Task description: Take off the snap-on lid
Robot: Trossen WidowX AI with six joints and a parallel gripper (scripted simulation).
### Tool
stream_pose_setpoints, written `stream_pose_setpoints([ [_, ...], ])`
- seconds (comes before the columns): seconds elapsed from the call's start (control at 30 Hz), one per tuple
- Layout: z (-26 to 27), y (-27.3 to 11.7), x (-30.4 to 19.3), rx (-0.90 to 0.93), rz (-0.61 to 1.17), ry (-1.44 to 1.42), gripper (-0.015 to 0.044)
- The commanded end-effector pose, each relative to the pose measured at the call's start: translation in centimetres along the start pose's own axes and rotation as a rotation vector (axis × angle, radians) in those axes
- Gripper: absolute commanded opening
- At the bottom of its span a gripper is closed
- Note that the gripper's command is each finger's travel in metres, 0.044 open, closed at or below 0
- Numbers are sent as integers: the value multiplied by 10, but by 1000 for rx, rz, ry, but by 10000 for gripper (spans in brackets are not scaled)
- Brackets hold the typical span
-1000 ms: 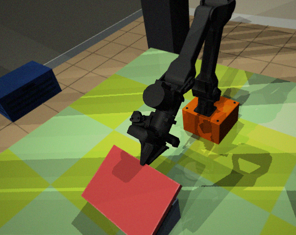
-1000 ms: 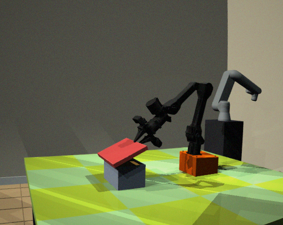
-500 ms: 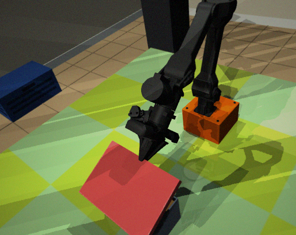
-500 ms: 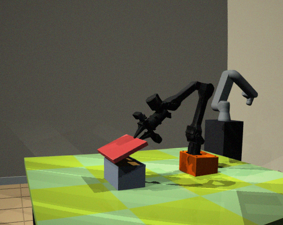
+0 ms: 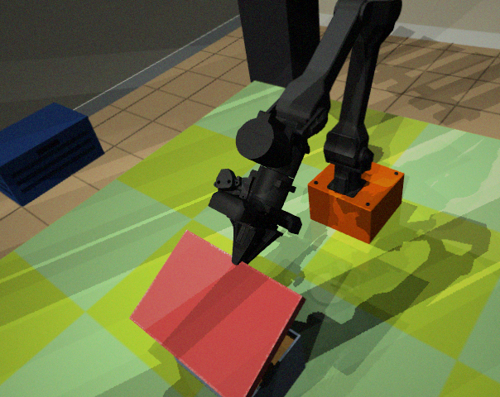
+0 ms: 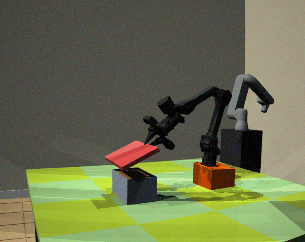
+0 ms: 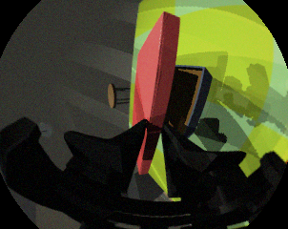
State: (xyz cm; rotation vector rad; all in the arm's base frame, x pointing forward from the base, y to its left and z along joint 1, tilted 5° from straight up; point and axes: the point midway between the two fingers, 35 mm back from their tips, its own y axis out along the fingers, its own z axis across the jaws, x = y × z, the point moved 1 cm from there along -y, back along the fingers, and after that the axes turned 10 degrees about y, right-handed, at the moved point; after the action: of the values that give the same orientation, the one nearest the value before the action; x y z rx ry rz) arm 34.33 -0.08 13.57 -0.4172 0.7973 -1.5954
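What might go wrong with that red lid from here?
The fingers pinch the lid at one edge only, so it could swivel or slip. Its low corner hangs right at the rim of the gray box, so it might catch and drag the box along.
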Motion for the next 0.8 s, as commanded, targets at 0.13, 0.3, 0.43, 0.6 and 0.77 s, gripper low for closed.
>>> stream_pose_setpoints([
  [0.13,16,-11,-4,28,12,-5,0],
  [0.3,17,-13,-4,28,12,-5,0],
  [0.43,17,-13,-4,28,12,-5,0],
  [0.6,14,-11,-1,28,12,-5,0],
  [0.77,12,-9,11,28,11,-6,0],
])
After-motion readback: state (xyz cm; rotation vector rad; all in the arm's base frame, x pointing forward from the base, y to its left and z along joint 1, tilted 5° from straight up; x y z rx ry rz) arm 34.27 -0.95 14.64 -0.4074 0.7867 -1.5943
